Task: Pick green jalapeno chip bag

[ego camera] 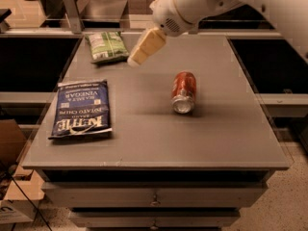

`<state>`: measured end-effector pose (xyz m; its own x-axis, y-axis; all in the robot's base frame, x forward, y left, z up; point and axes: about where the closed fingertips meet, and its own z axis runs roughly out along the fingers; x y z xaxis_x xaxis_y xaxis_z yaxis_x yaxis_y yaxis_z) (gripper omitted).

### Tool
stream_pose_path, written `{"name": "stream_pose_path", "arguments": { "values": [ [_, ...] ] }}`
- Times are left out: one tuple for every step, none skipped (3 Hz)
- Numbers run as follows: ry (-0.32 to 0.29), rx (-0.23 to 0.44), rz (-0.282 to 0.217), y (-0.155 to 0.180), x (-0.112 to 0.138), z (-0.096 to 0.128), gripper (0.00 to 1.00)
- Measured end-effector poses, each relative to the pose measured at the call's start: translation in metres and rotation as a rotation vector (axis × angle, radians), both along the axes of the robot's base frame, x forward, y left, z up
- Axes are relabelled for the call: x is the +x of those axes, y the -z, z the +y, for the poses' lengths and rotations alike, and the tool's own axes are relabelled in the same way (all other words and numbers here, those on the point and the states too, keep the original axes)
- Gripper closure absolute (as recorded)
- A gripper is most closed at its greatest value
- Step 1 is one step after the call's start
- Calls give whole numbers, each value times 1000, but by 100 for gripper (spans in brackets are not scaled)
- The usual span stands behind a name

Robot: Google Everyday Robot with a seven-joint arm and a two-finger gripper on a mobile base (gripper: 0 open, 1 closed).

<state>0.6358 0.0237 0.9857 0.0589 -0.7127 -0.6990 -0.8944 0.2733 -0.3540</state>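
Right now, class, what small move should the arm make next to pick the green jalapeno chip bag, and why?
Probably ease the gripper left and down onto the green jalapeno chip bag. It hangs above the table just right of the bag, not touching it. The red can and blue Kettle bag lie nearer the camera, off that path.

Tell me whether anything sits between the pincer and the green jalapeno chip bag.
Nothing visible does. The pincer hovers close beside the small light-green crinkled chip bag, with only bare grey tabletop between. The tipped red soda can and flat dark-blue Kettle chip bag lie nearer the camera, off that line.
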Motion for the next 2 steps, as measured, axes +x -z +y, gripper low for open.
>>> {"name": "stream_pose_path", "arguments": {
  "values": [
    [26,19,-26,9,45,21,0],
    [40,40,6,38,77,45,0]
  ]
}}
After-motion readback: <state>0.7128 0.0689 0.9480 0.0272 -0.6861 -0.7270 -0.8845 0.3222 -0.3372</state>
